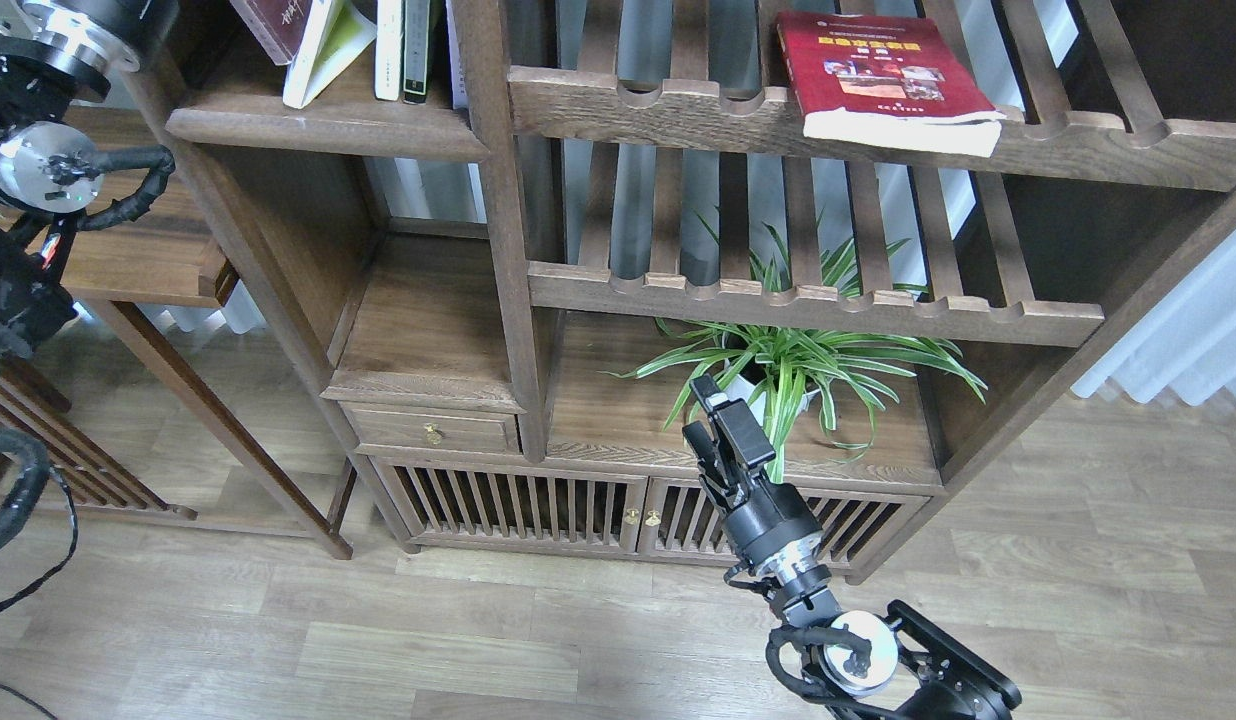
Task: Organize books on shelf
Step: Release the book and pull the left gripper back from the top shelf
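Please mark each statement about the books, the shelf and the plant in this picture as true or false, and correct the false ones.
1. The red book lies flat on a slatted rack. True.
2. The potted plant stands on the floor. False: it stands inside the bookcase, under the lower slatted rack.
3. A maroon book is at the left end of the row on the solid shelf. True.
4. The right gripper holds the red book. False: it is low, beside the plant, far from the book.
5. The yellow-green book lies flat on the shelf. False: it stands leaning.
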You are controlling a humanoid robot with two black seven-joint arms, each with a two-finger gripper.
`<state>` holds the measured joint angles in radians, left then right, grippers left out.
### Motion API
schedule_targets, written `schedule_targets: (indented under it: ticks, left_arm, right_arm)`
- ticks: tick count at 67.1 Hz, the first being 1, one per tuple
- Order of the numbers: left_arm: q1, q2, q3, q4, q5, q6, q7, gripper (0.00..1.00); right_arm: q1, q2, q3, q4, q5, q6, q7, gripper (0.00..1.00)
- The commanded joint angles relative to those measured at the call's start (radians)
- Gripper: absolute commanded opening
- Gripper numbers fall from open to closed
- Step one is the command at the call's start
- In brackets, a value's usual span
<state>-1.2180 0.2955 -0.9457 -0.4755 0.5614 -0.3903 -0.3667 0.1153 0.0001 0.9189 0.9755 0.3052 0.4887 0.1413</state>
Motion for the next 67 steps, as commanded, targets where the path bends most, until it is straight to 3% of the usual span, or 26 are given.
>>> schedule_targets:
  ticks: [1, 67]
  left_arm:
    - [-0.008, -0.002, 0.015, 0.001, 0.009, 0.016, 0.000, 0.04]
    - [-0.005, -0.025, 0.047, 0.035, 0.104, 0.031, -0.009, 0.06]
  right_arm:
    - [-0.002, 0.000, -0.002, 0.002, -0.002, 0.000, 0.000, 0.98]
    - [-0.026, 0.000, -0.008, 0.002, -0.002, 0.000, 0.000, 0.98]
